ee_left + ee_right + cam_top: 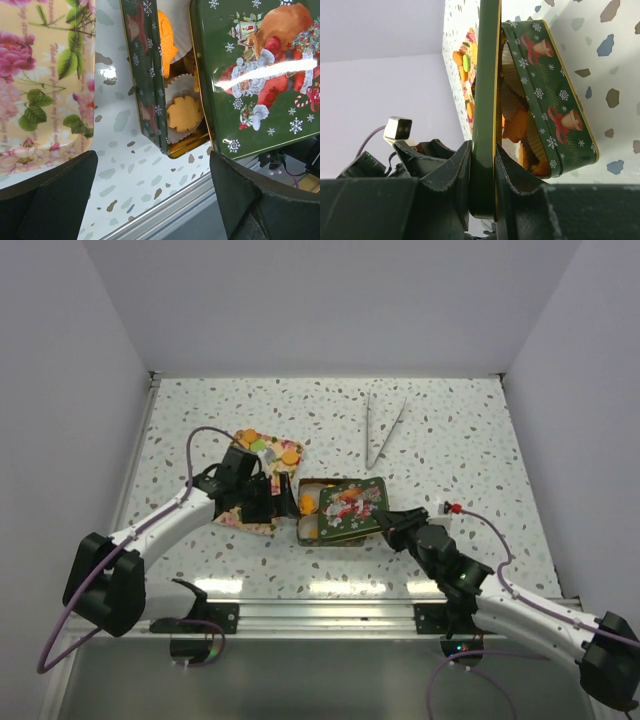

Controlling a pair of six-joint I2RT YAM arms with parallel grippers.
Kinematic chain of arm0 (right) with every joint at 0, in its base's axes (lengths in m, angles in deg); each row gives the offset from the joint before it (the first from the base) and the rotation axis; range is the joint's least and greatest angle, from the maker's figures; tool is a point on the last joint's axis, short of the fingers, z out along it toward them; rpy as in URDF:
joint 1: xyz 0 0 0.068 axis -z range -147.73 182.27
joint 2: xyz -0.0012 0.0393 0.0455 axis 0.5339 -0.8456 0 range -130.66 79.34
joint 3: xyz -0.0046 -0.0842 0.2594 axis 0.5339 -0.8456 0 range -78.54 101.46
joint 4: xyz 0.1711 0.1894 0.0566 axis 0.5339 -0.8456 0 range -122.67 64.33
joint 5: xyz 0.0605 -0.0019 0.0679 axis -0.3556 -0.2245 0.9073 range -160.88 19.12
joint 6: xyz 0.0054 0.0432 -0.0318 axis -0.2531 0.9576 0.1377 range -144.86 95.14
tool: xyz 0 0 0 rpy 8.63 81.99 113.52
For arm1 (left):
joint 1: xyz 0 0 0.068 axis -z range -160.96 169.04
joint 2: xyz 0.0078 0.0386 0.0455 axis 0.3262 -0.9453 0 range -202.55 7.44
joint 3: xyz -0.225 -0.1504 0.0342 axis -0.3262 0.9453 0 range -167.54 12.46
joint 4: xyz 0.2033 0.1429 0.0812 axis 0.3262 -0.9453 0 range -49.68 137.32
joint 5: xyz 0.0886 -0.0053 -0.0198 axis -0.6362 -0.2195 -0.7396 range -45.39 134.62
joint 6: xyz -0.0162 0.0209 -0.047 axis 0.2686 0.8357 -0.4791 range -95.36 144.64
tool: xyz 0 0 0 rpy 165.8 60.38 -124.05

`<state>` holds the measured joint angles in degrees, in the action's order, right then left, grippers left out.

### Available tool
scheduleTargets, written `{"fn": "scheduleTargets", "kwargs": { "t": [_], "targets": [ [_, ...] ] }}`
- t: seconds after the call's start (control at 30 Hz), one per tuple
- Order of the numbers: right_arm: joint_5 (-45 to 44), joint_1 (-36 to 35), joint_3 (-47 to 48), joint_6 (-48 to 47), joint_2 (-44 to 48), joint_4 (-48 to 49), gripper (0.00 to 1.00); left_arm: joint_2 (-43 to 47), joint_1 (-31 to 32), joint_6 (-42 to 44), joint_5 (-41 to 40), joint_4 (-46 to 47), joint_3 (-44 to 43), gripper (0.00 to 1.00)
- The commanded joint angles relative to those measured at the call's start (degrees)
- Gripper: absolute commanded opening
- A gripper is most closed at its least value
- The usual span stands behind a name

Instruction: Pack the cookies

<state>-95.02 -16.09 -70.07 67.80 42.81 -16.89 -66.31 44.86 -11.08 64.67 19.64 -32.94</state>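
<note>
Black right gripper (482,172) pinches the glossy green Santa lid (488,75) edge-on over the rectangular tin (555,110) of scalloped orange cookies (184,114); left gripper (152,192) gapes wide, empty.

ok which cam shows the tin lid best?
Left wrist: the lid is large and face-on, with the Santa print clear, and sits shifted off the tin. Right wrist shows it only edge-on, clamped in the right gripper. Top shows it small, over most of the tin.
</note>
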Motion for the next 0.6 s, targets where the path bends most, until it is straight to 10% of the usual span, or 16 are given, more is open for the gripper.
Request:
{"fn": "scheduleTargets", "kwargs": {
  "t": [0.0, 0.27, 0.57],
  "targets": [
    [-3.02, -0.25, 0.05, 2.52, 1.29, -0.67, 0.04, -0.51, -0.16, 1.36, 1.66, 3.33, 0.41, 1.0],
    [-1.96, -0.25, 2.33, 5.07, 3.13, -13.24, 0.39, -2.62, -0.16, 1.71, 2.18, 4.92, 0.41, 1.0],
    [-0.03, -0.25, 4.18, 4.28, 1.21, -18.97, 0.47, -4.2, -0.16, 1.54, 3.41, 6.94, 1.28, 1.0]
  ]
}}
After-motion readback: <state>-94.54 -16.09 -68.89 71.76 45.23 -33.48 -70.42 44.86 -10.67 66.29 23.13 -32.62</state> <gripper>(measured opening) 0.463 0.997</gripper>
